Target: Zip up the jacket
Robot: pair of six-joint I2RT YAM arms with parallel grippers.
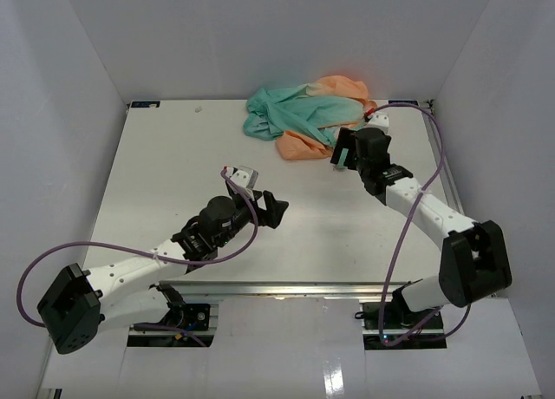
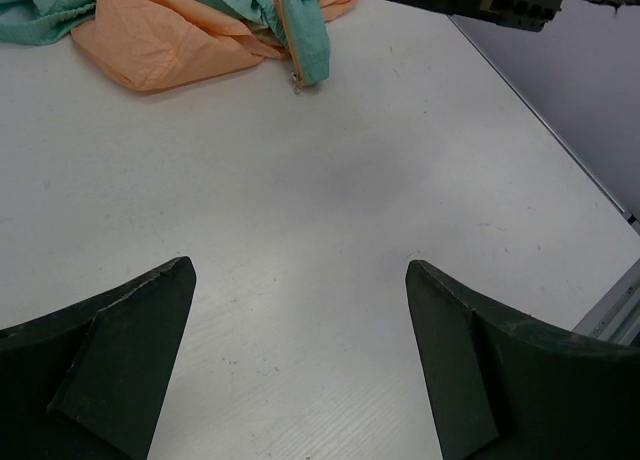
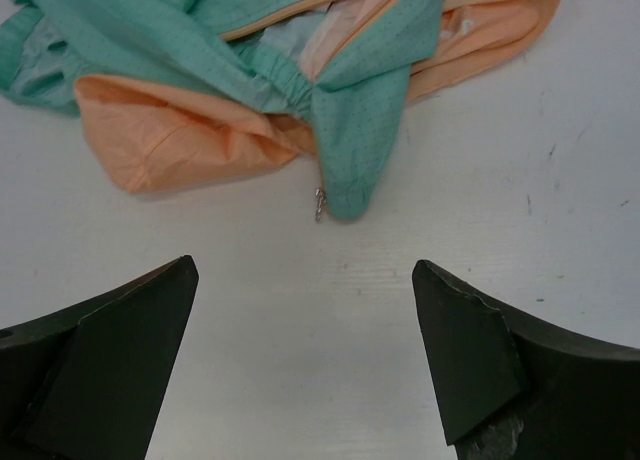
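The jacket (image 1: 308,113) lies crumpled in a heap at the back of the table, teal folds over peach-orange ones. In the right wrist view a teal corner of the jacket (image 3: 345,130) points toward me, and a small metal zipper pull (image 3: 319,202) hangs at its tip. My right gripper (image 3: 305,265) is open just short of that pull, with bare table between its fingers. My right gripper (image 1: 341,152) sits at the heap's near right edge. My left gripper (image 1: 265,199) is open mid-table, well short of the jacket (image 2: 180,40). The zipper pull (image 2: 296,80) shows far ahead of the left gripper (image 2: 300,268).
White walls (image 1: 69,95) enclose the table on the left, back and right. A metal rail (image 1: 286,291) runs along the near edge between the arm bases. Purple cables (image 1: 434,139) loop off both arms. The right arm (image 2: 470,0) crosses the top of the left wrist view.
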